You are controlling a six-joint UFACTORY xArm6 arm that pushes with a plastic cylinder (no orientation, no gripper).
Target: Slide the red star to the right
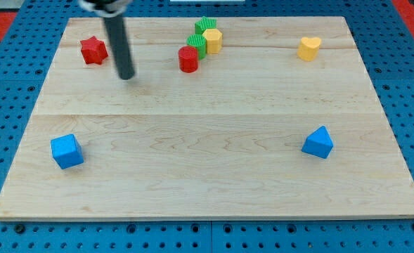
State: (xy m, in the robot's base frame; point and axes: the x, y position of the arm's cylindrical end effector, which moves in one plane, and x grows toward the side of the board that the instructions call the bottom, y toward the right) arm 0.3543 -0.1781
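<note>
Nearest to me, a blue cube (67,151) sits at the near left of the wooden surface (207,176), and a blue block with a peaked top (318,143) sits at the near right, well apart from it.

Farther back, my rod comes down from the view's top left, almost upright, leaning slightly toward the right as it descends. My tip (126,76) is moving just above the surface at the far left. There are no jaws on this arm, only the bare rod, so nothing is grasped.

The red star (93,50) lies at the far left, just left of my tip and a little farther back. I see a narrow gap between the star and the rod; they are not touching.

To the right of my tip, a red cylinder-like block (188,59) stands in a tight cluster with a green ribbed block (197,45), a yellow block (212,41) and another green block (205,27) farthest back. A yellow heart (308,48) sits alone at the far right.
</note>
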